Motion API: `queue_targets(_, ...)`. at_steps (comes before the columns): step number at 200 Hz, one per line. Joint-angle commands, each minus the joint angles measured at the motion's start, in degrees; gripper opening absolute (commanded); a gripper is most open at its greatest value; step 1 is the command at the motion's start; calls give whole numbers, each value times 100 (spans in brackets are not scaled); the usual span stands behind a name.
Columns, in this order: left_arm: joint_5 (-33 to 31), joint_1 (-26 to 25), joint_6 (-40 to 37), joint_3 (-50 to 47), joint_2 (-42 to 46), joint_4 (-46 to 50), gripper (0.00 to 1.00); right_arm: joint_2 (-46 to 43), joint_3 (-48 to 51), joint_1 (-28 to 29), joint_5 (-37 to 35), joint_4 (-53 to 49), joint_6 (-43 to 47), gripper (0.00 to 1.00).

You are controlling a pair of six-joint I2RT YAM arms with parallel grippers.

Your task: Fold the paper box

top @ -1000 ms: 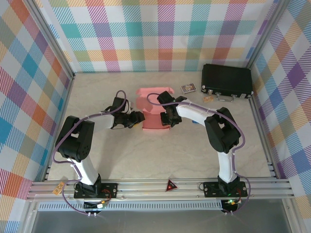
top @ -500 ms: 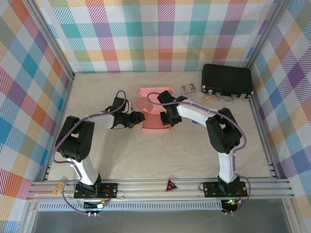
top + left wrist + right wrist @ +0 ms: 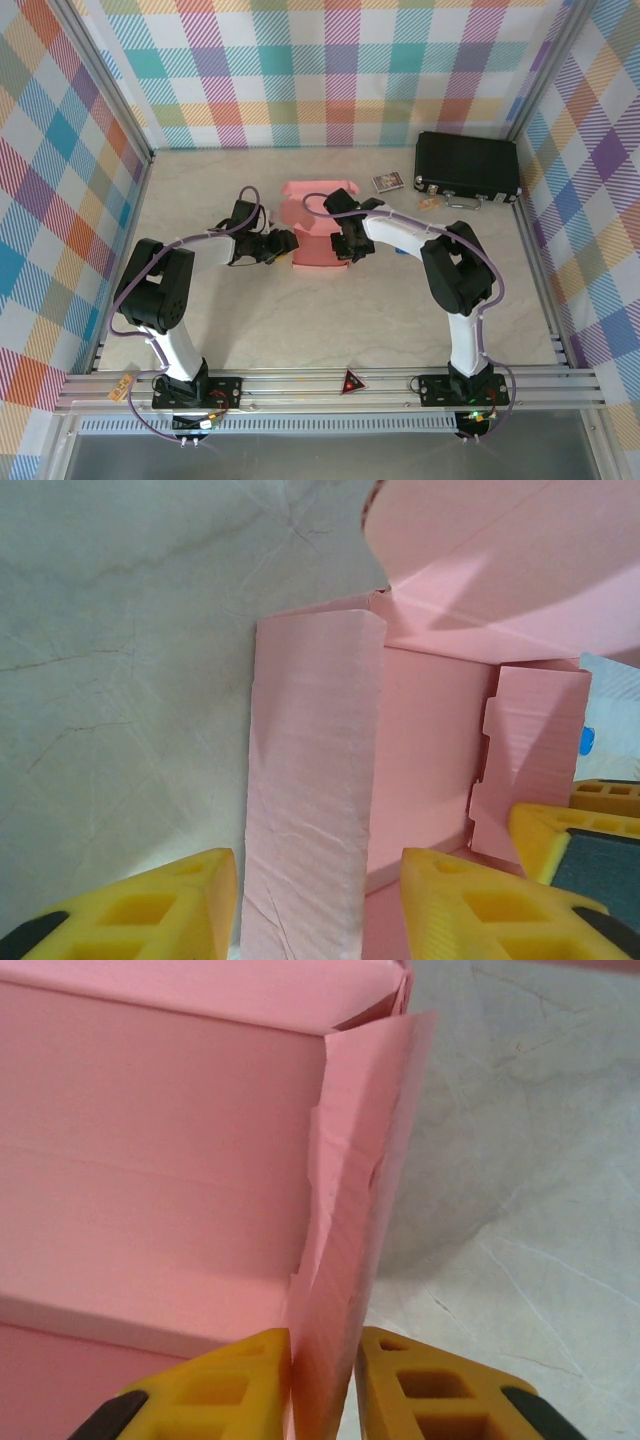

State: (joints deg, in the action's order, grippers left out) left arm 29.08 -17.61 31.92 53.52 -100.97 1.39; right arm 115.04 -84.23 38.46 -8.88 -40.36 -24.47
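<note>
The salmon-pink paper box lies partly folded in the middle of the table, its lid flap pointing toward the back. My left gripper is at its left side. In the left wrist view the left gripper is open, its yellow fingers straddling the raised left wall with a gap on the inner side. My right gripper is at the box's right side. In the right wrist view the right gripper is shut on the upright right wall, pinching the doubled card.
A black case lies at the back right, with a small printed packet and a small tan scrap beside it. Plaid walls enclose the table on three sides. An aluminium rail runs along the near edge.
The right gripper's jaws have narrowed onto the box's right wall. Both arms and the box have stayed almost where they were.
</note>
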Motion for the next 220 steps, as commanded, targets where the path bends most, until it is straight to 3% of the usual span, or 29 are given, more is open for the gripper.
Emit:
queue_targets(1, 53, -85, -63, -16, 214, 71, 46, 183, -147, -5, -90, -295, 111, 26)
queue_targets(53, 42, -85, -57, -7, 194, 63, 46, 220, -163, -6, -161, -350, 162, 20)
queue_targets(99, 44, -85, -50, -16, 170, 63, 46, 169, -176, -5, -211, -377, 154, 28)
queue_targets(220, 25, -85, -46, -17, 192, 89, 44, -246, -70, -44, -142, -211, 71, 31)
